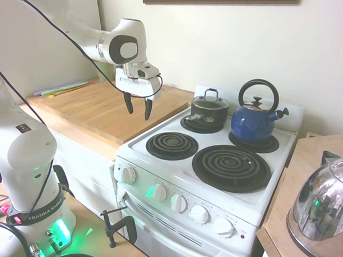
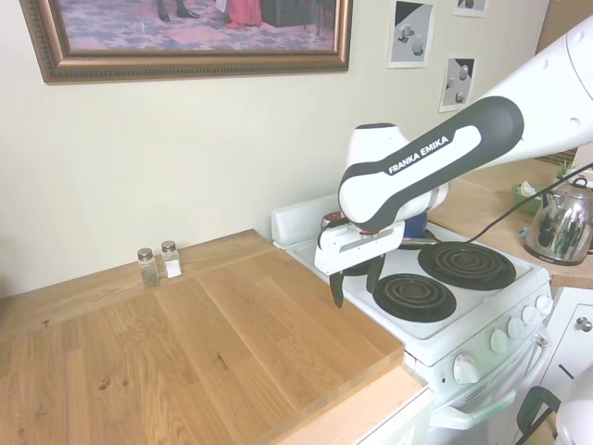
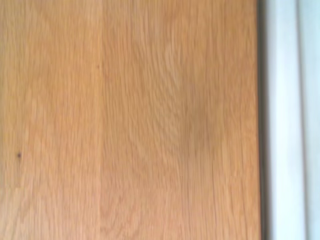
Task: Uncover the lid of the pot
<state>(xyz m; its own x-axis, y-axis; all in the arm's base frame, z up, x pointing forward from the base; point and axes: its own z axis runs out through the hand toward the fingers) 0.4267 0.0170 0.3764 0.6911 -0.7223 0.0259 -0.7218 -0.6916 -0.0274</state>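
Bright soft daylight, blurry wrist view

First exterior from stove (image 1: 161, 162) front, second across wooden counter (image 2: 185, 352), wrist close above counter.

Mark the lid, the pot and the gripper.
lid (image 1: 209, 99): first exterior view, on its glass dome below the loop handle.
pot (image 1: 211, 114): first exterior view, on its dark side wall.
gripper (image 1: 138, 107): first exterior view, midway between the open fingertips, above the wooden counter edge.

My gripper (image 1: 138, 105) hangs over bare wooden counter (image 1: 97, 108); blue kettle (image 1: 254, 121) stands close beside pot (image 1: 209, 109).
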